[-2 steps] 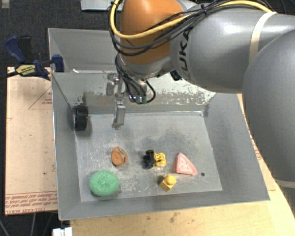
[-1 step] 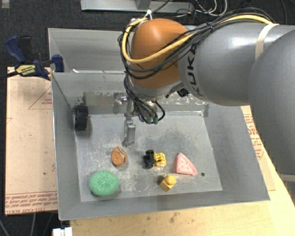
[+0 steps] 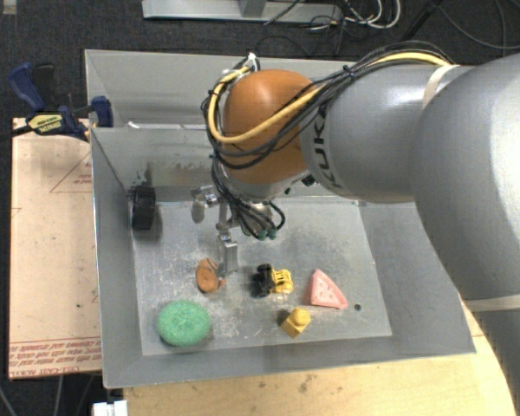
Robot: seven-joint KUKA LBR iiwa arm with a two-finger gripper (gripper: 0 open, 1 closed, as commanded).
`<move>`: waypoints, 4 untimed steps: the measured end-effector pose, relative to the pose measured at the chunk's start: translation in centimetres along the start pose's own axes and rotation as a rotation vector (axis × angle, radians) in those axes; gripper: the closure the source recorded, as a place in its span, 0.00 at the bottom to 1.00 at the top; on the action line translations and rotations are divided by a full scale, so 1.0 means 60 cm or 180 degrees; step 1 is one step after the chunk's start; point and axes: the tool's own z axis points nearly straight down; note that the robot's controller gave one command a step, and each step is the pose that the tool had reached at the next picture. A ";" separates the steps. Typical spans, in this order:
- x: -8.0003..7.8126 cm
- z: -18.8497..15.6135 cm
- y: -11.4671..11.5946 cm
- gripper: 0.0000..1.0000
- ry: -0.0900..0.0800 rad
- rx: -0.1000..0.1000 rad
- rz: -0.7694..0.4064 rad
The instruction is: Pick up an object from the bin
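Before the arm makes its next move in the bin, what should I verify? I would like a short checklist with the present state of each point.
1. Gripper is down near the bin floor, right beside the small brown oval object: ok.
2. Brown oval object is already gripped: cannot tell.
3. Black-and-yellow toy lies apart from the brown object: ok.
4. Green round pad lies apart from it, nearer the front: ok.
5. Brown object lies away from the bin's wall: ok.
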 end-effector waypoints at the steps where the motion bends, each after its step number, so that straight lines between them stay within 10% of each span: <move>1: 0.087 0.069 -0.018 0.00 0.0011 -0.0006 -0.0282; 2: 0.122 0.090 -0.013 0.00 0.0038 -0.0005 -0.0392; 3: 0.063 0.098 0.020 1.00 0.0012 -0.0009 -0.0961; 4: 0.063 0.098 0.020 1.00 0.0012 -0.0010 -0.0960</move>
